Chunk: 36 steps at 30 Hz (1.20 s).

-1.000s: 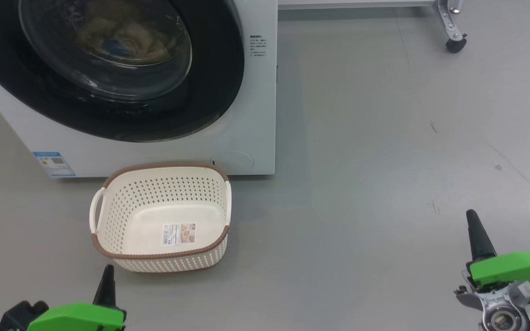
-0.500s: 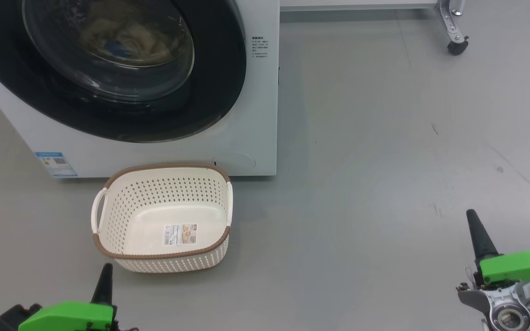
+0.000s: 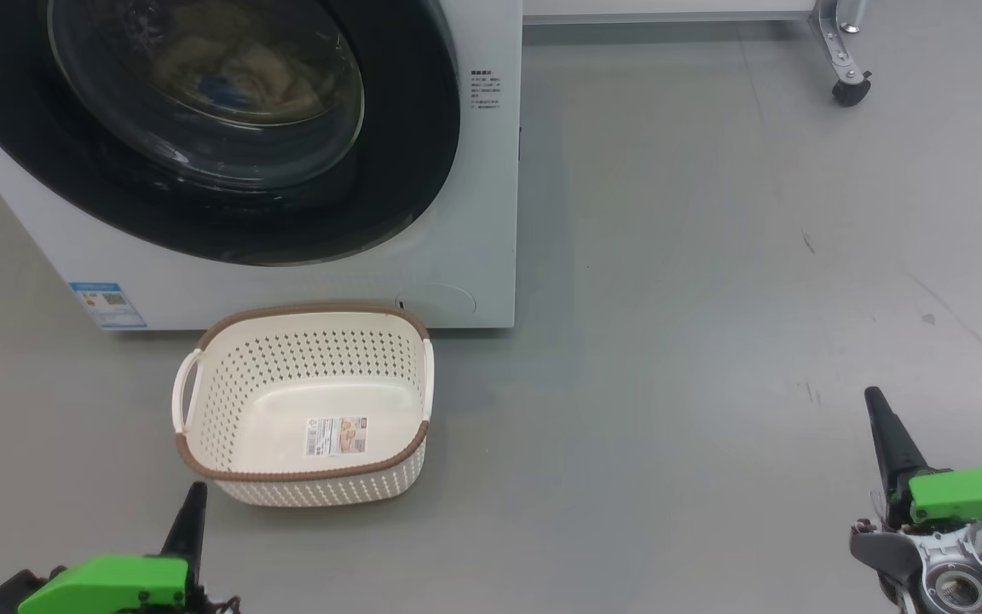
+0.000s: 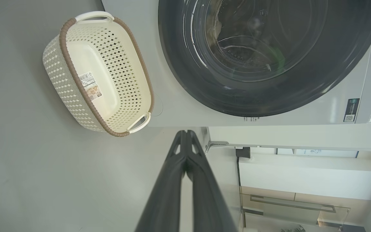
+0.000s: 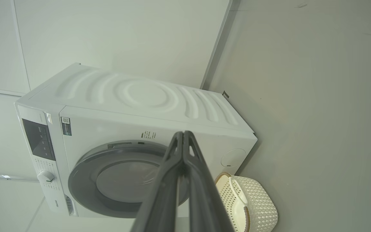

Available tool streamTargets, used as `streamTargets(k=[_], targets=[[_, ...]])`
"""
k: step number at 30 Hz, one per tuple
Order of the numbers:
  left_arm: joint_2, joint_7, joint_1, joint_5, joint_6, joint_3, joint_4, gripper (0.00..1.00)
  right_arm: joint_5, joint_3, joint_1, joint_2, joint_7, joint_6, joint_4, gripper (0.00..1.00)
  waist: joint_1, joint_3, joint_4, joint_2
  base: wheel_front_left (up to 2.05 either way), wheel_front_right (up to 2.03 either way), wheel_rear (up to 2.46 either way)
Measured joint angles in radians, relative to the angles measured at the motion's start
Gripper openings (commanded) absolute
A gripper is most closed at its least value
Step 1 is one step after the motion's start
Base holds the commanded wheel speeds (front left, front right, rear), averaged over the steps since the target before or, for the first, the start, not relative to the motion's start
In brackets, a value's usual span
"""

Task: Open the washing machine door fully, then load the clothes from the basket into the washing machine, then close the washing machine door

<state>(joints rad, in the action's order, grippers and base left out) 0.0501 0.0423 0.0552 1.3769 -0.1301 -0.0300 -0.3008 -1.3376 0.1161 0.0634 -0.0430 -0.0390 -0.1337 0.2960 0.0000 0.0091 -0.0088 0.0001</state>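
Left end effector (image 3: 194,503) and right end effector (image 3: 879,409) were both fully closed with nothing gripped, low over the floor (image 3: 713,341). The basket (image 3: 303,472) stood empty just before the washing machine (image 3: 491,256). The washing machine door (image 3: 410,170) sat flush, and the clothes (image 3: 244,68) showed dimly through it. Judged: task at its end; next move only needs a check that the door caught, which could not be told. Door top was cut off.

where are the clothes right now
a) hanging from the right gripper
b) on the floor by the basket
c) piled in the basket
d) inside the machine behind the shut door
d: the cream clothes show through the glass of the shut washing machine door, and the basket on the floor has no garment in it.
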Motion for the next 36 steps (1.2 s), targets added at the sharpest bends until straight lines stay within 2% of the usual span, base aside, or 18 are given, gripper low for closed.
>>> streamTargets(k=[23, 36], targets=[[-0.006, 0.063, 0.002, 0.224, 0.0, -0.041, 0.016, 0.0, -0.259, 0.013, 0.0, 0.0, -0.068, 0.0, -0.012, 0.0, 0.0, -0.006, 0.009, 0.0, 0.0, 0.0, 0.0], [-0.007, 0.064, 0.002, 0.228, 0.0, -0.045, 0.019, 0.0, -0.264, 0.013, 0.0, 0.0, -0.068, 0.0, -0.013, 0.0, 0.0, -0.006, 0.009, 0.0, 0.0, 0.0, 0.0]])
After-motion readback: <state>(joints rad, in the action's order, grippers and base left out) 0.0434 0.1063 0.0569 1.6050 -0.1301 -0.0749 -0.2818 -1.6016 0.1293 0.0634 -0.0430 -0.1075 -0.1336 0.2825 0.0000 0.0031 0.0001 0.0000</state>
